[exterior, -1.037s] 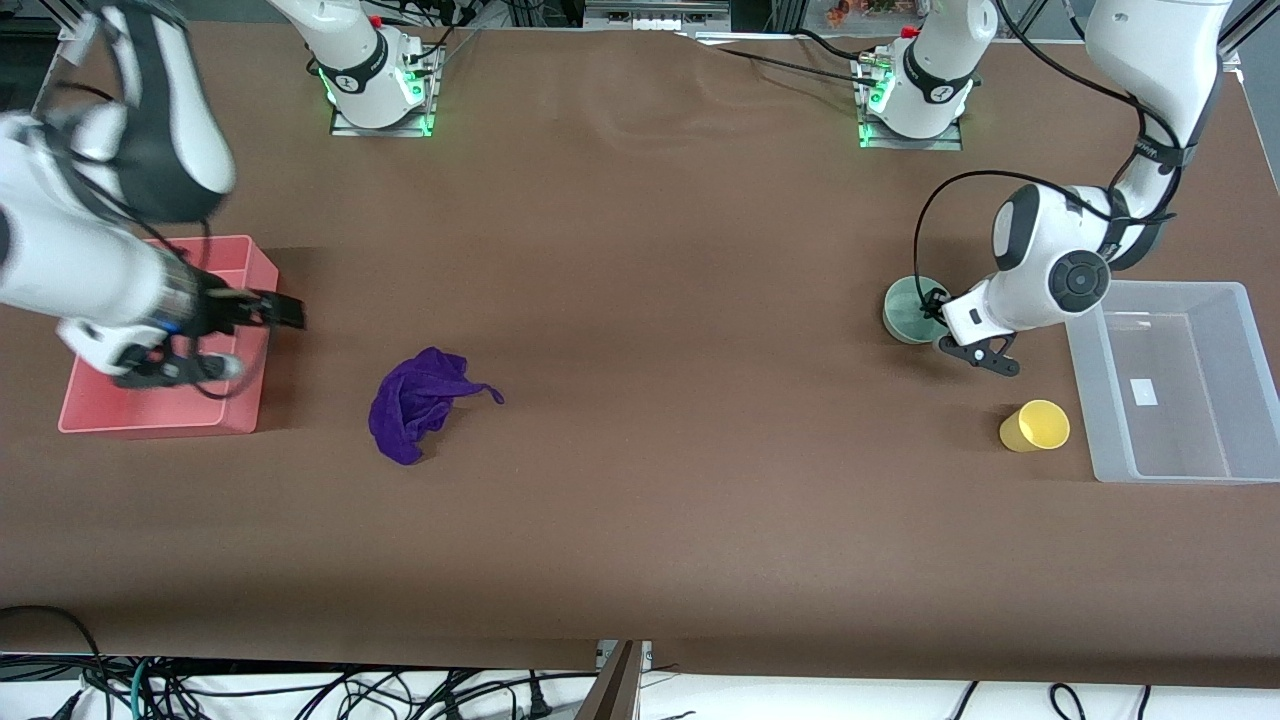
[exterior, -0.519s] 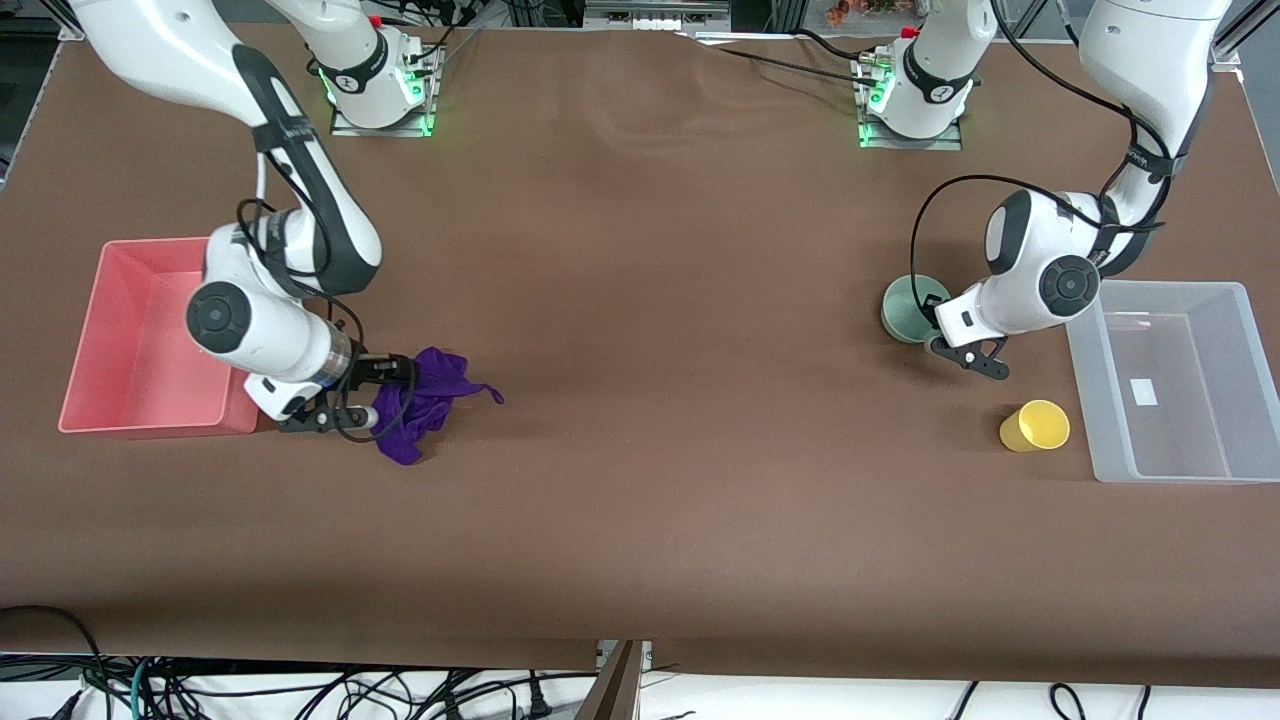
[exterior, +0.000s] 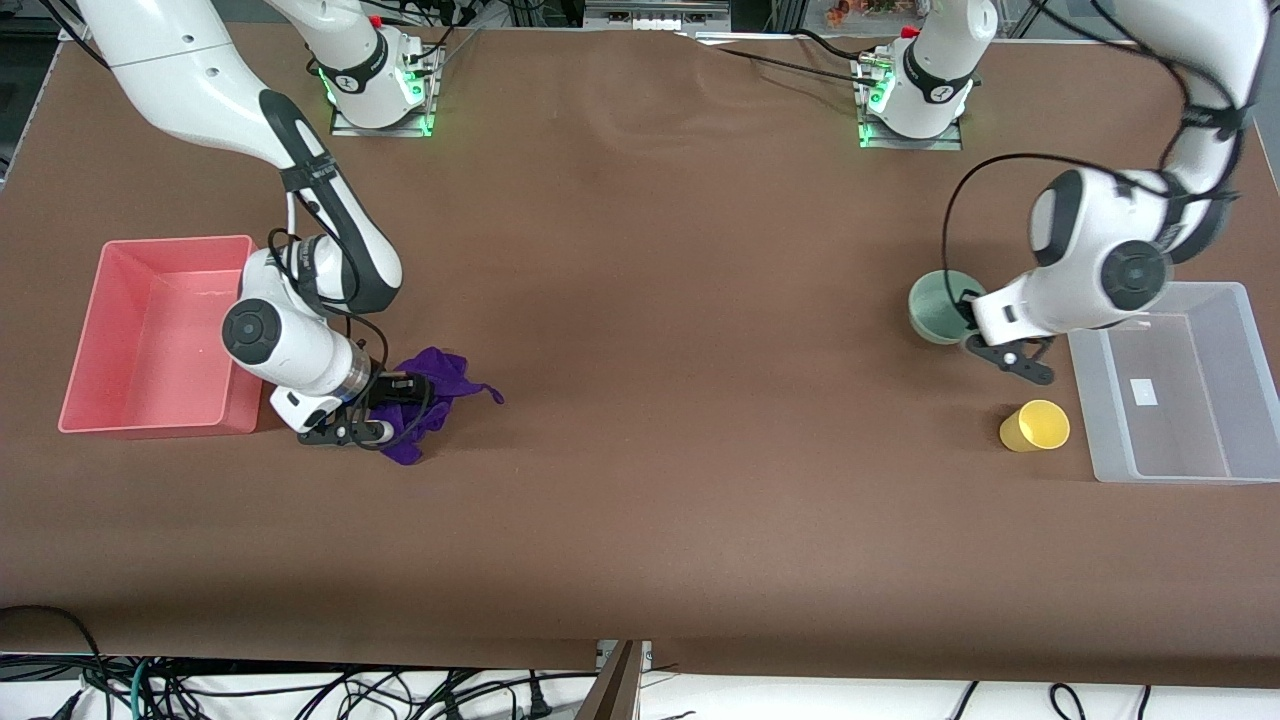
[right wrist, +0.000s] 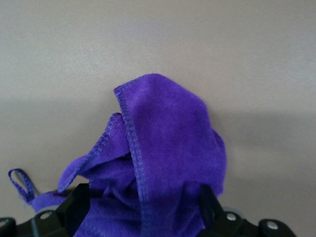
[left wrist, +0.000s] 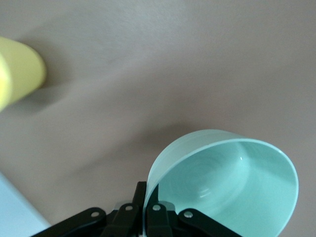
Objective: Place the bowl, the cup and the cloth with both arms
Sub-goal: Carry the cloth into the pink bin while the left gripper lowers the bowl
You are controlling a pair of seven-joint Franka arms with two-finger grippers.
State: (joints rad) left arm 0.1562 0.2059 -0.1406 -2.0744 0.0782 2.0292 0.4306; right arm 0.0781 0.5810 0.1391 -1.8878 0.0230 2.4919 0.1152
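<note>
Left jaws (exterior: pixel 968 325) pinch the tilted bowl's (exterior: pixel 935 308) rim; right jaws (exterior: pixel 392 398) straddle the crumpled cloth (exterior: pixel 430 395), spread.

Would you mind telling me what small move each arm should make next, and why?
Probably the left gripper, shut on the bowl rim, should carry it on to the clear bin beside it. The right gripper straddles the cloth with fingers open, so it should likely close, then lift toward the pink bin.

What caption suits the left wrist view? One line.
Left gripper pinching the rim of the glossy mint-green bowl, with the yellow plastic cup nearby.
</note>
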